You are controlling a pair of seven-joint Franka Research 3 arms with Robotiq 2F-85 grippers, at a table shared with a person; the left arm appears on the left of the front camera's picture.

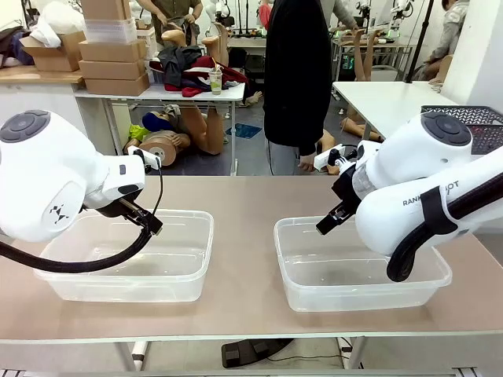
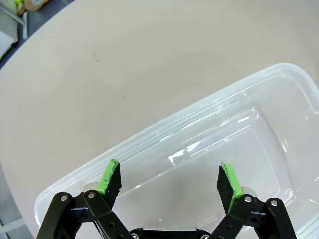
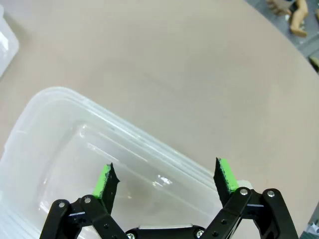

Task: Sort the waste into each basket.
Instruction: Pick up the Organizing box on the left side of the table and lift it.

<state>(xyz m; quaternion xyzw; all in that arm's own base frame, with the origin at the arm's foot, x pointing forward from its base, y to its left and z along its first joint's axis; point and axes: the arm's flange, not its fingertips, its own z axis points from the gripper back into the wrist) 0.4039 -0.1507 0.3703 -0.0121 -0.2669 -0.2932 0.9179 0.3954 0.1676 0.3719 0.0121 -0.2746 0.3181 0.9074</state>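
Surface: tan table [image 1: 244, 196] across the lower frame, cluttered workshop behind; a person [image 1: 297, 78] in dark clothes stands upper centre.
Left tub [image 1: 196, 271]: clear plastic, lower left of the table.
Right tub [image 1: 292, 267]: matching, lower right, well apart from the first.
Left gripper [image 2: 168, 168]: yours hangs over the left tub, jaws spread wide, holding nothing.
Right gripper [image 3: 164, 167]: over the right tub's far rim, jaws equally wide, holding nothing.
Far right: dark lattice basket [image 1: 479, 118].
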